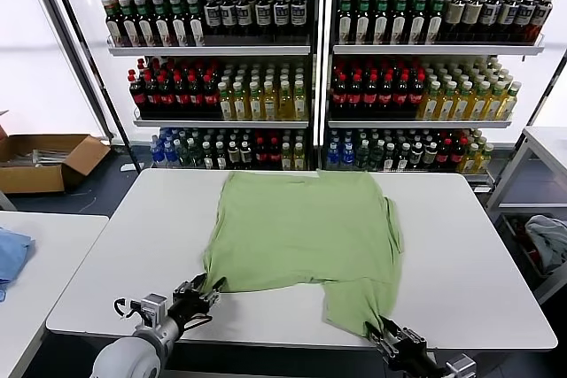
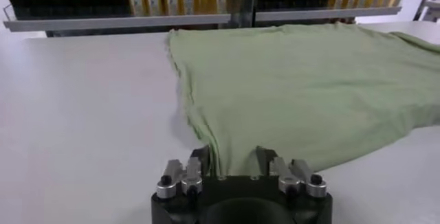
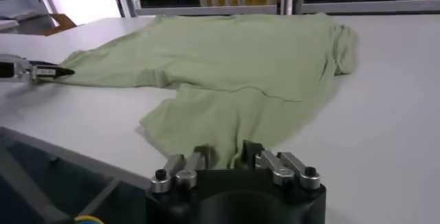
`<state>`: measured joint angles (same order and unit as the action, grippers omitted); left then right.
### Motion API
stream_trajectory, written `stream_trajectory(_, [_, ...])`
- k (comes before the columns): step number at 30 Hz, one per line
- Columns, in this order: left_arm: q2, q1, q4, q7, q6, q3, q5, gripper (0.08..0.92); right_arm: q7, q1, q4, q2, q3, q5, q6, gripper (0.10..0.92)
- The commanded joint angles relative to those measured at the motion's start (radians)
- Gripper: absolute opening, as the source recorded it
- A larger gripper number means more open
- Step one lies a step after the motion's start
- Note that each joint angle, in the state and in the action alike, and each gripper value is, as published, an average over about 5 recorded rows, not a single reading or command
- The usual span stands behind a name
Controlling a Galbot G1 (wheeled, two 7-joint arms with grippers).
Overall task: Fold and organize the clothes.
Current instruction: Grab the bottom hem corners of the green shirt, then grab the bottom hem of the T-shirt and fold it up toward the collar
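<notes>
From the head we look forward and down over the whole tabletop (image 1: pixel 106 289) toward the bottle shelves (image 1: pixel 310 50). Our left wrist camera sits low, just behind the left gripper (image 2: pixel 230 167), facing across the green shirt (image 2: pixel 302 88) to those shelves. Our right wrist camera rides just behind the right gripper (image 3: pixel 223 157), skimming the same shirt and catching the left gripper farther off.
</notes>
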<state>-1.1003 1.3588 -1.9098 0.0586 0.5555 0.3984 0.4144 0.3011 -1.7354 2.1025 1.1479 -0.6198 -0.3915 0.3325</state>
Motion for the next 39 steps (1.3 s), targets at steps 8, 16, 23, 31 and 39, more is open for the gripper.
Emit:
stream_trajectory(8, [-0.022,0.085,-0.093,-0.007,0.011,0.025,-0.011,0.169,0.190,-0.033,-0.030,-0.001,-0.046,-0.159,-0.195,0.105])
stream_trajectory(16, [-0.038,0.227,-0.270,-0.021,0.008,0.100,-0.008,0.096,0.280,-0.186,-0.003,-0.007,-0.128,-0.299,-0.202,0.106])
stream_trajectory(23, [-0.070,0.361,-0.427,-0.036,0.007,0.149,-0.005,0.096,0.297,-0.300,0.042,0.001,-0.228,-0.403,-0.193,0.106])
stream_trajectory(31, [-0.018,0.334,-0.496,-0.051,0.016,0.174,0.095,0.096,0.252,-0.174,0.057,-0.025,-0.250,-0.546,-0.148,0.106])
stream_trajectory(39, [0.053,0.069,-0.291,-0.056,0.020,0.122,0.229,0.096,0.189,0.190,-0.050,-0.065,-0.097,-0.553,-0.119,0.106])
